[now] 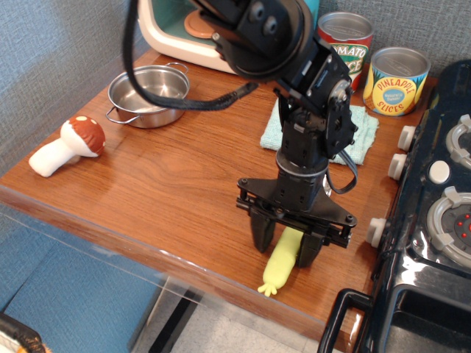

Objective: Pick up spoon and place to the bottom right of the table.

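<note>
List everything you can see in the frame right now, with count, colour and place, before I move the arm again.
spoon: 1, yellow-green handle, front right of table near the edge
table: 1, brown wood grain
mushroom: 1, white, brown cap, left edge
pot: 1, silver, back left
cloth: 1, light teal, back right
tomato sauce can: 1, red and green, back
pineapple can: 1, yellow, back right
stove: 1, black, far right
gripper: 1, black, open, straddling the spoon

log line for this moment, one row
phase: release | hand: open, straddling spoon | spoon: lying on table near front right edge, frilled end toward the edge | stove: to the right
</note>
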Controlling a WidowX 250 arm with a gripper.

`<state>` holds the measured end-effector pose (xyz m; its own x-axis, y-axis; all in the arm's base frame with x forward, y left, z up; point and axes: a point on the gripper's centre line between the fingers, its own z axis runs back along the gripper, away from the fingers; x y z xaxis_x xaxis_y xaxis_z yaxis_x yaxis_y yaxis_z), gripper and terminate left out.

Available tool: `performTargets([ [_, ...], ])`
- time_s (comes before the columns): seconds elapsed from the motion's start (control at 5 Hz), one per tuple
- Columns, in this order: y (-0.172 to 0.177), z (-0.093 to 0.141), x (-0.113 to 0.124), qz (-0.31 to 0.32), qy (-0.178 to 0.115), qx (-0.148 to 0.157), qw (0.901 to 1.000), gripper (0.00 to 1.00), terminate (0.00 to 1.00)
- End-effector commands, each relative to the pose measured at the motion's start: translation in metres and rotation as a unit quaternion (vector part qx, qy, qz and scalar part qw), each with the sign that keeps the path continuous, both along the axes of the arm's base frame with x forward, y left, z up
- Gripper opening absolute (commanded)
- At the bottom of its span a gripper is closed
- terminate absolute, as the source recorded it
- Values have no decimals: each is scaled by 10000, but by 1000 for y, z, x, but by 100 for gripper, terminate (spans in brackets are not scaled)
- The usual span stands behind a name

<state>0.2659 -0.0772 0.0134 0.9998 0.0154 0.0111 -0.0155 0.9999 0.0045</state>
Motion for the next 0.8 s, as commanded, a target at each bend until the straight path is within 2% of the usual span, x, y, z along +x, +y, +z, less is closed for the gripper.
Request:
performTargets([
  [0.0, -1, 79, 9, -63, -1027, -397, 9939, 100, 0],
  [0.2, 6, 85, 15, -140, -788, -397, 9960, 100, 0],
  [0.4, 6, 85, 15, -140, -788, -397, 9960, 100, 0],
  [0.6, 6, 85, 15, -140, -788, -397, 9960, 100, 100],
])
